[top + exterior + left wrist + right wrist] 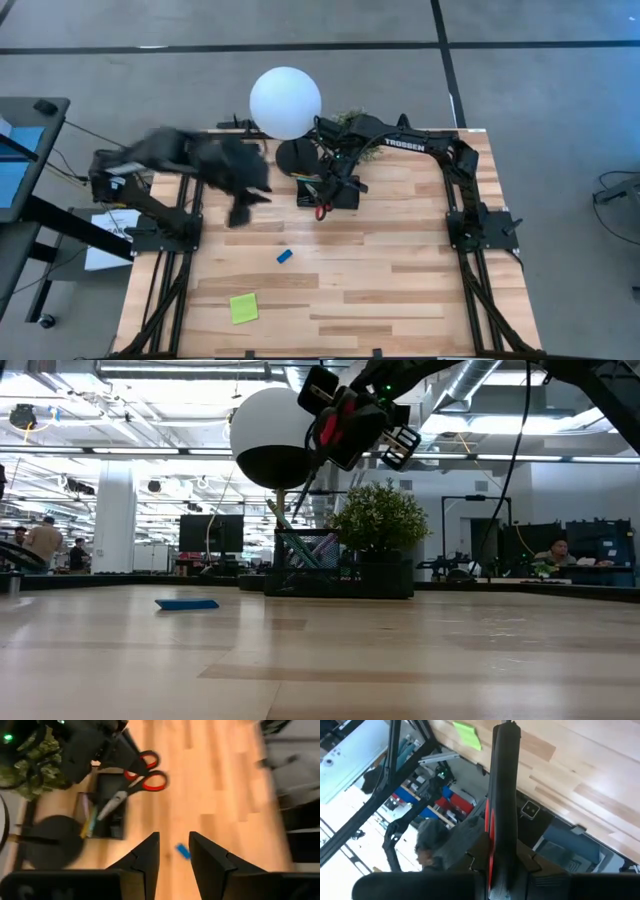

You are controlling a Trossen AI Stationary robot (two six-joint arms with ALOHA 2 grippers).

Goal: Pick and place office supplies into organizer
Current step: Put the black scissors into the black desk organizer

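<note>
Overhead, right gripper (pixel 326 196) clamped on red-handled scissors (pixel 142 772) above organizer (pixel 107 810), left gripper (pixel 173 851) parted, empty.

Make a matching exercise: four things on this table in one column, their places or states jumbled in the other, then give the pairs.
Things:
1. scissors
2. eraser
3. sticky pad
4. organizer

Places or states:
A. lying on bare wood near the table's middle
B. standing beside the lamp base, pens inside
C. gripped in the right hand
D. lying flat near the front left part of the table

Pairs: 1-C, 2-A, 3-D, 4-B
</note>
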